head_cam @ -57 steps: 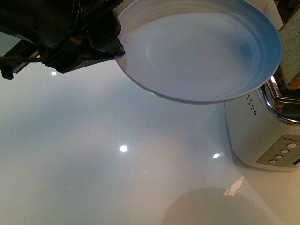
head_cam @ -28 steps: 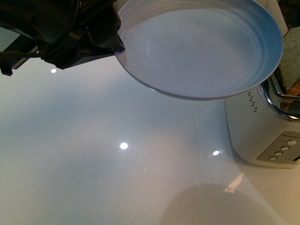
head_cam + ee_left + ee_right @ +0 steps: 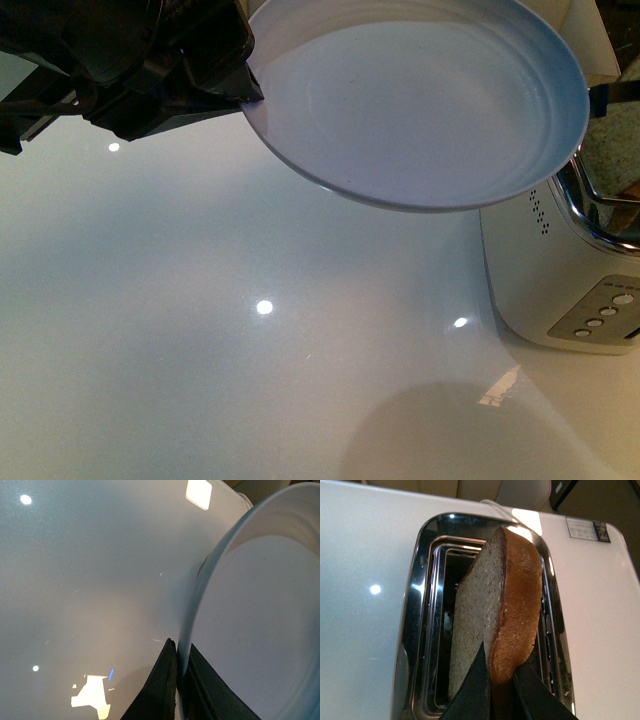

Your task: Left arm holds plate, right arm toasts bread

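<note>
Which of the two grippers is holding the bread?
The right gripper: it pinches the bread by its lower end above the toaster. The left gripper clamps the rim of the plate instead.

The bench (image 3: 200,330) is white, smooth and highly glossy, finely speckled, and it mirrors the lamps as sharp bright spots. The plate (image 3: 420,100) is pale blue-white and smooth, with faint concentric rings and a soft sheen; whether it is glazed ceramic or plastic is hard to tell. The left hand (image 3: 181,685) and right hand (image 3: 502,690) have flat, matt black fingers. The toaster (image 3: 545,290) has a glossy white shell, a mirror-polished metal top (image 3: 420,605) and a dull silver button panel (image 3: 600,320). The bread (image 3: 490,610) has a rough, porous, grainy crumb and a smoother, darker brown crust.
</note>
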Robot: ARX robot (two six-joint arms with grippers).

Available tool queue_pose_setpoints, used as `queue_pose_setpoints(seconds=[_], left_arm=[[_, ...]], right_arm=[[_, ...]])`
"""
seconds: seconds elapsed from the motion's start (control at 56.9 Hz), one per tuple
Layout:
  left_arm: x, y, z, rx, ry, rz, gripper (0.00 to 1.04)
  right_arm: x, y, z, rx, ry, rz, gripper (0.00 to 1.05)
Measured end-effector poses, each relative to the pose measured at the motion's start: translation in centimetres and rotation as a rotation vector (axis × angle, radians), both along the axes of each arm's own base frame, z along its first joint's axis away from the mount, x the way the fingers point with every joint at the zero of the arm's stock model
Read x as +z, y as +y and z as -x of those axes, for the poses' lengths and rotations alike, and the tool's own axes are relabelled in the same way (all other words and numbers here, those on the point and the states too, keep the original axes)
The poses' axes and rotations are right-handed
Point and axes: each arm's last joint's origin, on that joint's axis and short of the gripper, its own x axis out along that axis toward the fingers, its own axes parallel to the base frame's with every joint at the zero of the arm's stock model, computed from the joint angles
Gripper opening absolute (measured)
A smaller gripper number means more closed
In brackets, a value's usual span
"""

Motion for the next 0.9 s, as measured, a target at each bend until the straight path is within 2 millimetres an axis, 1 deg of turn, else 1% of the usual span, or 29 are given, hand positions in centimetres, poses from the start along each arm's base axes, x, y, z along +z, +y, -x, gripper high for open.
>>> queue_pose_setpoints(seconds=[0.07,0.088,0.105,0.123,0.193,0.228,0.281,0.404,0.474,0.509,0.527,0.615,0.667,0.702,0.72,0.773,0.843,0.896], left_arm=[[0.0,0.0,0.0,0.001,-0.001,-0.001,0.03],[0.0,0.0,0.0,0.001,0.000,0.000,0.03],[0.0,0.0,0.0,-0.002,0.001,0.002,0.03],[0.0,0.0,0.0,-0.004,0.002,0.004,0.03],[0.0,0.0,0.0,-0.004,0.002,0.004,0.03],[0.0,0.0,0.0,-0.004,0.002,0.004,0.03],[0.0,0.0,0.0,-0.003,0.002,0.004,0.03],[0.0,0.0,0.0,-0.004,0.002,0.004,0.03],[0.0,0.0,0.0,-0.004,0.002,0.004,0.03],[0.0,0.0,0.0,-0.003,0.002,0.004,0.03],[0.0,0.0,0.0,-0.004,0.002,0.004,0.03],[0.0,0.0,0.0,-0.003,0.002,0.004,0.03],[0.0,0.0,0.0,-0.003,0.002,0.004,0.03],[0.0,0.0,0.0,-0.003,0.002,0.004,0.03],[0.0,0.0,0.0,-0.004,0.002,0.004,0.03],[0.0,0.0,0.0,-0.004,0.002,0.004,0.03],[0.0,0.0,0.0,-0.003,0.002,0.004,0.03],[0.0,0.0,0.0,-0.003,0.002,0.004,0.03]], right_arm=[[-0.8,0.0,0.1,-0.002,0.009,-0.013,0.04],[-1.0,0.0,0.2,-0.004,0.012,-0.016,0.07],[-1.3,0.0,0.3,-0.005,0.014,-0.023,0.13],[-1.5,0.0,0.4,-0.003,0.016,-0.029,0.16],[-2.1,0.0,0.9,0.008,0.030,-0.039,0.27],[-2.3,-0.1,1.0,0.008,0.036,-0.039,0.30],[-2.9,-0.1,1.4,0.007,0.047,-0.039,0.39],[-2.8,-0.4,2.0,0.005,0.035,-0.044,0.55],[-1.9,-0.7,2.4,0.009,-0.001,-0.061,0.65],[-0.9,-1.0,2.8,0.012,-0.039,-0.074,0.72],[0.0,-1.2,3.2,0.015,-0.073,-0.083,0.77],[2.1,-1.9,4.4,0.025,-0.145,-0.098,0.89],[3.2,-2.5,5.5,0.028,-0.185,-0.099,0.97],[4.0,-3.0,6.6,0.030,-0.210,-0.097,0.97],[4.5,-3.3,7.5,0.033,-0.225,-0.091,0.96],[5.1,-4.0,9.4,0.035,-0.249,-0.084,0.96],[5.6,-4.3,10.9,0.036,-0.286,-0.079,0.96],[6.2,-4.5,11.3,0.034,-0.320,-0.077,0.96]])
